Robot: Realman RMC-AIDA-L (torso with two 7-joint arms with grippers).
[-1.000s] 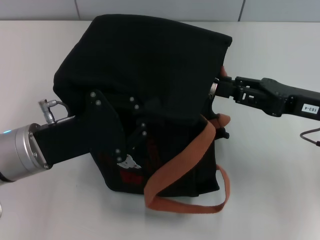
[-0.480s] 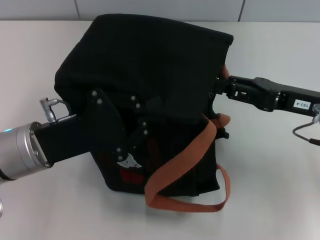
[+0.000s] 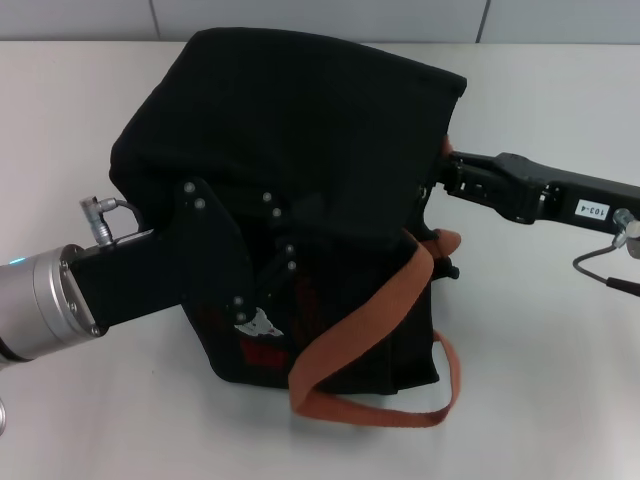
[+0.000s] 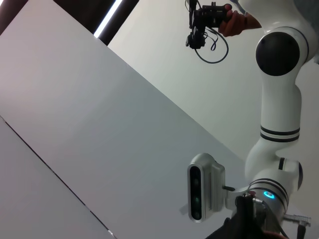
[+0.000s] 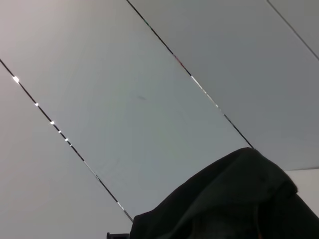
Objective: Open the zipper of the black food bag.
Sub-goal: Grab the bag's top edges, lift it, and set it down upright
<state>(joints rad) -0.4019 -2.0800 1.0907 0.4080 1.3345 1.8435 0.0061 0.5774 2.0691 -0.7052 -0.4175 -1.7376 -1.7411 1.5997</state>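
Note:
The black food bag (image 3: 300, 130) stands in the middle of the white table (image 3: 540, 380), its orange-brown handles (image 3: 370, 330) hanging down the front right. A red label (image 3: 262, 350) shows low on its front. My left gripper (image 3: 265, 290) lies against the bag's front face, black on black. From the right, my right gripper (image 3: 437, 180) has its tip at the bag's upper right edge, buried in the fabric. The zipper is hidden among the black folds. The bag's dark fabric (image 5: 234, 199) fills the lower part of the right wrist view.
A grey cable (image 3: 600, 270) loops off my right arm above the table. Behind the bag runs a panelled wall (image 3: 320, 15). The left wrist view looks up at the wall and my own white arm (image 4: 279, 99).
My right arm has rolled about its axis and edged closer to the bag's upper right edge; more of its cable has come into view. The bag's top corner shifted slightly right. Left arm unmoved.

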